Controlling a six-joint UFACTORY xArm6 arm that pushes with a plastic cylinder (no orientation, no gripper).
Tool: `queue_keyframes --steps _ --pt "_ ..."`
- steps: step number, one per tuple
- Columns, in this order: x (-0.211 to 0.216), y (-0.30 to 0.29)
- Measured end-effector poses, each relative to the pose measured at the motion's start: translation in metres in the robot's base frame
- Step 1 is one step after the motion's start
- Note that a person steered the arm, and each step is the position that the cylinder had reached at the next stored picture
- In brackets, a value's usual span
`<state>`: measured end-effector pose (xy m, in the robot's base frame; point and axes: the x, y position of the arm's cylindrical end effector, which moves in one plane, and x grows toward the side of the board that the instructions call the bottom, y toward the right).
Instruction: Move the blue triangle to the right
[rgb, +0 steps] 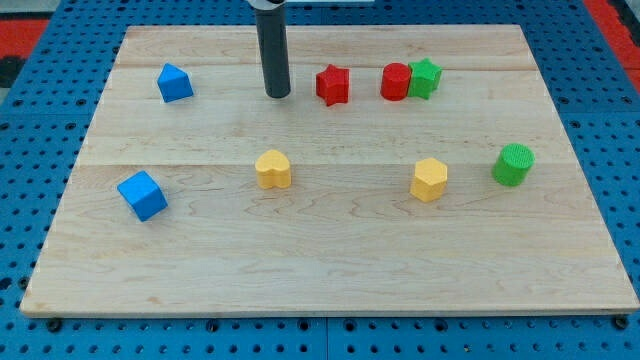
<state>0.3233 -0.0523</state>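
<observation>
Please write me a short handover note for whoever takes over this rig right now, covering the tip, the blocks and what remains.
My tip rests on the wooden board, between the small blue triangle block on the view's left and the red star block on its right, touching neither.
Done: nothing visible; the blue triangle sits near the board's top-left corner.
Left: bring the tip round to the triangle's left side and push it rightward, probably stopping short of the red star.

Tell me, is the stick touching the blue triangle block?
Apart. The camera view shows bare wood between my tip and the blue triangle, which sits off to the view's left.
</observation>
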Motion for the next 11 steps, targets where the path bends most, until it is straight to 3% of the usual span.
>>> queue_keyframes --steps 3,4,5,7,8,9,10,11 --pt "0.0 0.063" --pt "0.012 0.041" --pt "0.027 -0.03" --pt "0.04 -0.228" --pt "0.008 -0.252" --pt "-0.025 -0.206" --pt "-0.027 -0.099" --pt "-0.027 -0.067"
